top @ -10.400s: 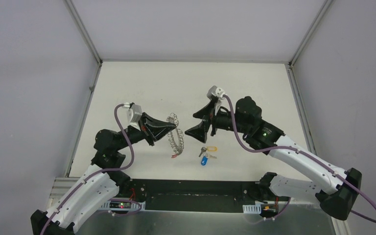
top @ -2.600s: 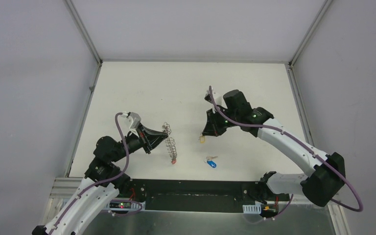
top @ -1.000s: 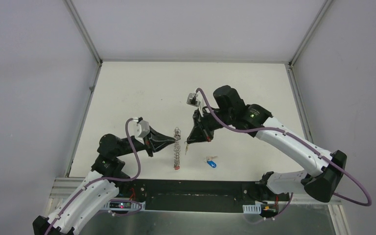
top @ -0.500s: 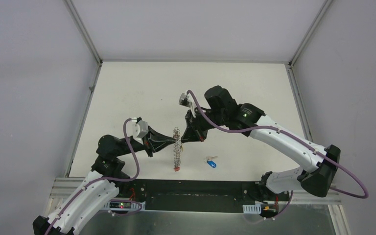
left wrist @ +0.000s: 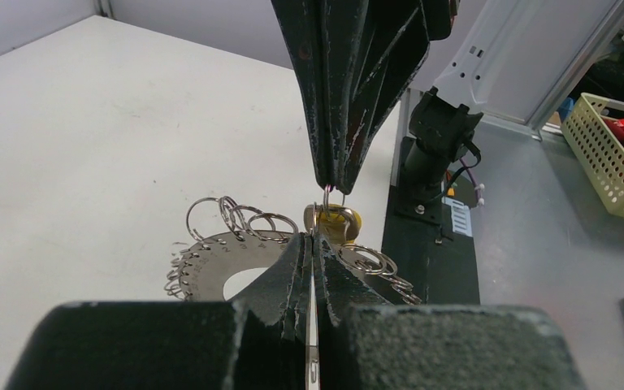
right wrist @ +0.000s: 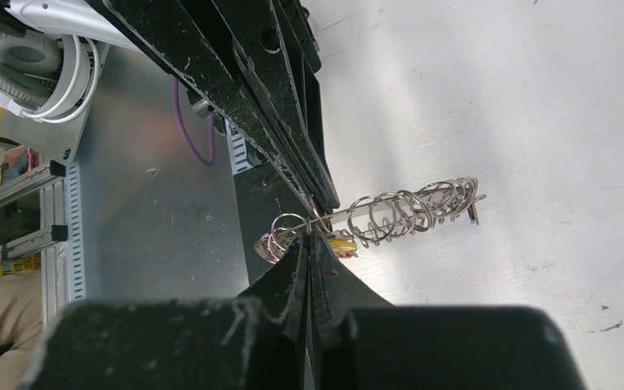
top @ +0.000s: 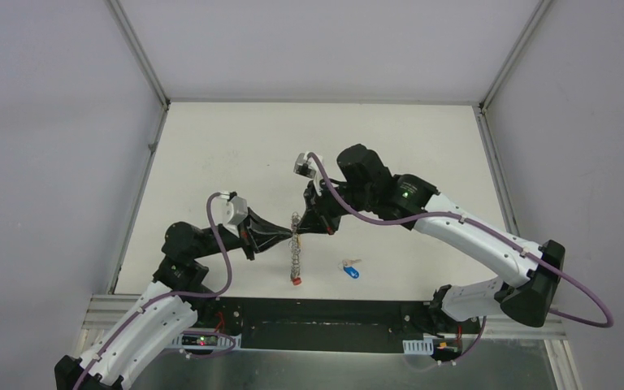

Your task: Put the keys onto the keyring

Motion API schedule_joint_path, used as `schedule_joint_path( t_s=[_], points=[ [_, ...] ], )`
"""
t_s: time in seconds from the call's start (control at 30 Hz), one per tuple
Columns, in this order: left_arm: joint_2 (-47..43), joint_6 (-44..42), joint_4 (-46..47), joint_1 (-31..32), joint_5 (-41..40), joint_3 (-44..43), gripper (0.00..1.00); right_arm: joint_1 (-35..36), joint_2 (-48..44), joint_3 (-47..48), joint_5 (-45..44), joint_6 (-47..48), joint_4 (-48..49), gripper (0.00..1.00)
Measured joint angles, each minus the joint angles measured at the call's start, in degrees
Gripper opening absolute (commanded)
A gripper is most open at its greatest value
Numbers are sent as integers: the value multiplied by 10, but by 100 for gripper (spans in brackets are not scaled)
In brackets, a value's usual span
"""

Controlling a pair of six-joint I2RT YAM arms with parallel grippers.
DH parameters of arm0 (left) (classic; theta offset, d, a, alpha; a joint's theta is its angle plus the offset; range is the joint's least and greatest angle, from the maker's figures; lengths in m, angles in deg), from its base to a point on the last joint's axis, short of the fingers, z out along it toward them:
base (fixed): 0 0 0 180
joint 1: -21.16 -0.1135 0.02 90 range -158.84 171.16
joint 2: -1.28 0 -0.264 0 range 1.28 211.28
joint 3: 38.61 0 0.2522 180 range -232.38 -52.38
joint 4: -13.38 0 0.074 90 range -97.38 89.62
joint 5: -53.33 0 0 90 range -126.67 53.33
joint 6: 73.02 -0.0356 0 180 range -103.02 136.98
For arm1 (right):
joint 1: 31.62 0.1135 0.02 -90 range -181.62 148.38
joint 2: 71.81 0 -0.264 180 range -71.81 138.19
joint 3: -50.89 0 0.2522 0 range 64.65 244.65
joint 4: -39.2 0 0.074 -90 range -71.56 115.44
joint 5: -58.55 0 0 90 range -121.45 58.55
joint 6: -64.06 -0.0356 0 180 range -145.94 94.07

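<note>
Left jaws pinched shut on keyring strip (top: 294,260), near tabletop (top: 390,138) centre. Right jaws shut on yellow-tagged key (left wrist: 335,221), tips meeting left's. Blue-tagged key (top: 351,270) lies by tabletop's near edge.

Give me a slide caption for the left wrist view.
The right gripper holds the yellow-tagged key at the keyring rack pinched by the left gripper.

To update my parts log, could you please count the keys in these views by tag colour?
Yellow-tagged key: 1
Blue-tagged key: 1
Red-tagged key: 1
Total: 3
</note>
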Motion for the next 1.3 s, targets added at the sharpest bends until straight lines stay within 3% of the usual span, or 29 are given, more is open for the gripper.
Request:
schedule_joint_path(
  t_s=[1.3],
  points=[
    [6,19,11,0,-3,0,0,9,-23,-34,-62,23,6,0]
  ],
)
